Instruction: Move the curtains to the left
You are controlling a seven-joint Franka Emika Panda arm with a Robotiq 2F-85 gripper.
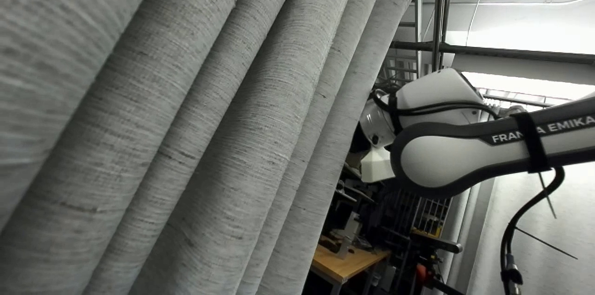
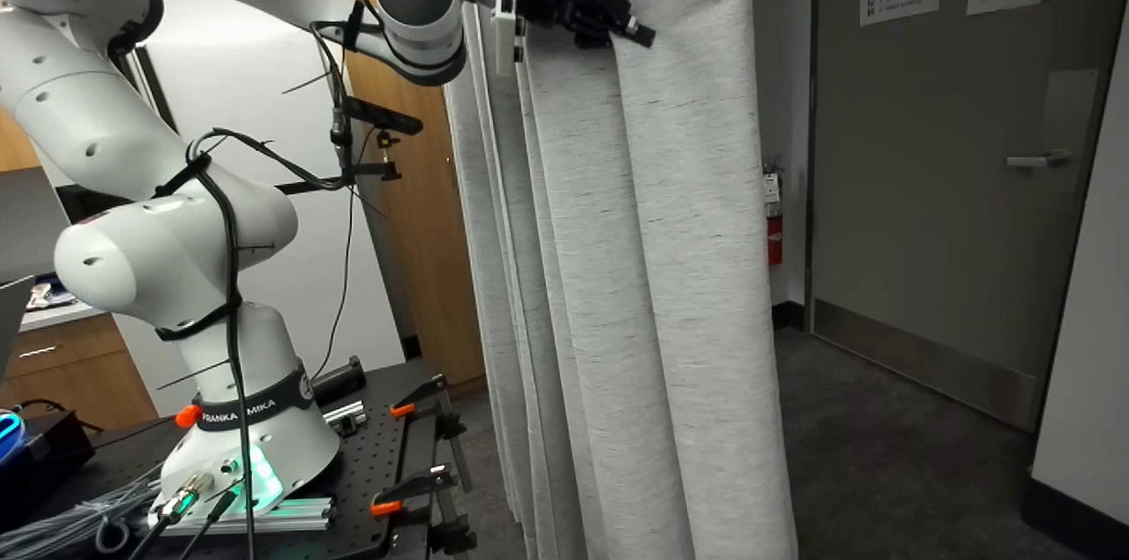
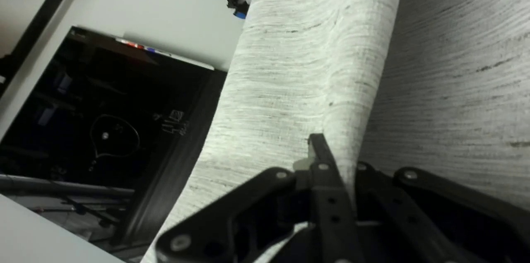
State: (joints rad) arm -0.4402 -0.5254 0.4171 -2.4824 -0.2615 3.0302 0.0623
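Observation:
The curtains are a large light-grey woven drape with long folds. They fill the left of an exterior view [image 1: 223, 127], hang beside the arm in an exterior view [image 2: 697, 278] and cross the wrist view [image 3: 290, 68]. My black gripper [image 2: 628, 24] is at the upper part of the drape, near its free right edge. In the wrist view, the gripper [image 3: 337, 163] is shut on a fold of the curtains, which runs between its two fingers. The tip of the right finger is hidden behind the fold. In an exterior view the curtains hide the gripper.
A grey door [image 2: 935, 190] and a fire extinguisher [image 2: 774, 229] stand beyond the drape. The arm's black base table [image 2: 370, 436] carries orange-tipped clamps [image 2: 414, 489]. A wooden table [image 1: 344, 265] and dark metal bars [image 1: 511, 53] are behind the arm.

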